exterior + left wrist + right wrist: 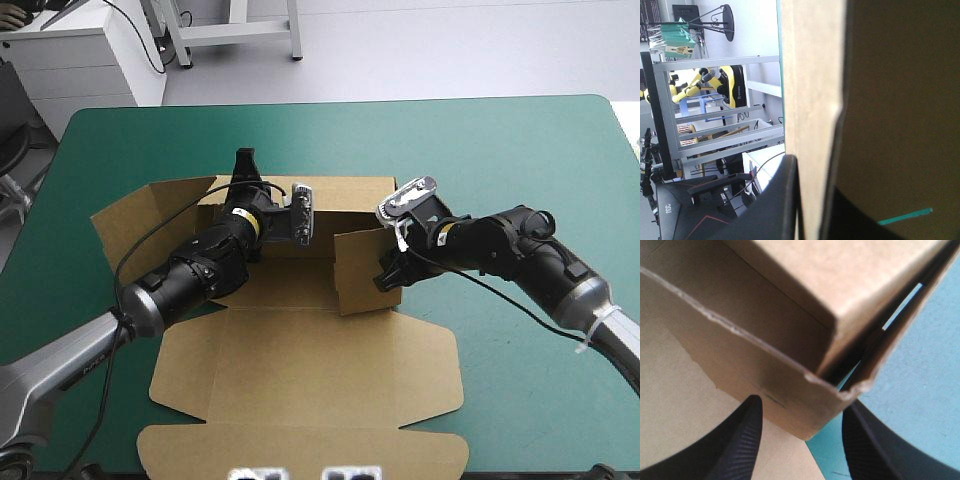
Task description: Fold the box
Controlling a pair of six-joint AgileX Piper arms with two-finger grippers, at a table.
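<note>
Left tool (244, 165) pinches the box (300, 370) at its rear wall; right tool (801, 407) gapes astride a corner

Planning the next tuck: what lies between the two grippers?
Only the box: its floor and the upright right-side flap lie between the left gripper and the right gripper, as the high view shows.

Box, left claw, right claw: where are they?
Box (310, 370), high view, on its flat lid.
Left claw (245, 162), high view, at its fingertips.
Right claw (801, 401), right wrist view, between its fingertips.
</note>
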